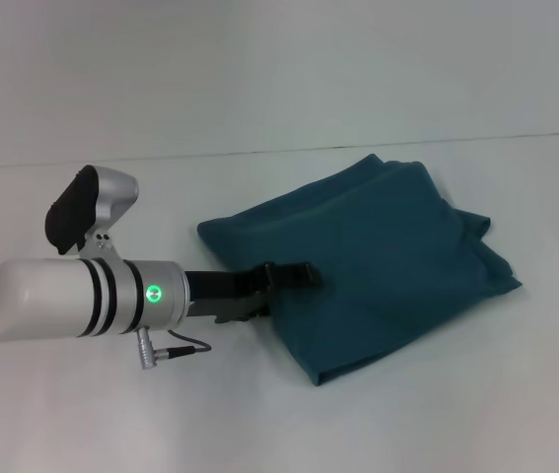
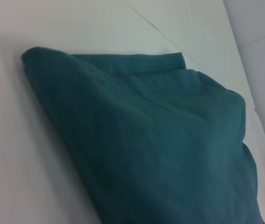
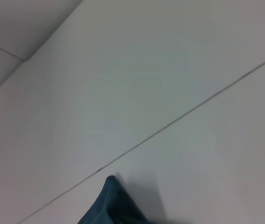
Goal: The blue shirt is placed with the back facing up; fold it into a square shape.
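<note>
The blue shirt point(image 1: 368, 256) lies on the white table point(image 1: 427, 424) right of the middle, folded into a rough four-sided bundle with rumpled layers at its far right corner. My left gripper point(image 1: 286, 286) reaches in from the left and sits at the shirt's left edge, its dark tip over the fabric. The left wrist view shows the shirt point(image 2: 160, 140) close up, filling most of the picture. The right wrist view shows only one corner of the shirt point(image 3: 106, 207). My right gripper is out of view.
A thin seam point(image 1: 358, 148) runs across the table behind the shirt. A grey cable plug point(image 1: 151, 350) hangs under my left wrist. Bare white table surrounds the shirt on all sides.
</note>
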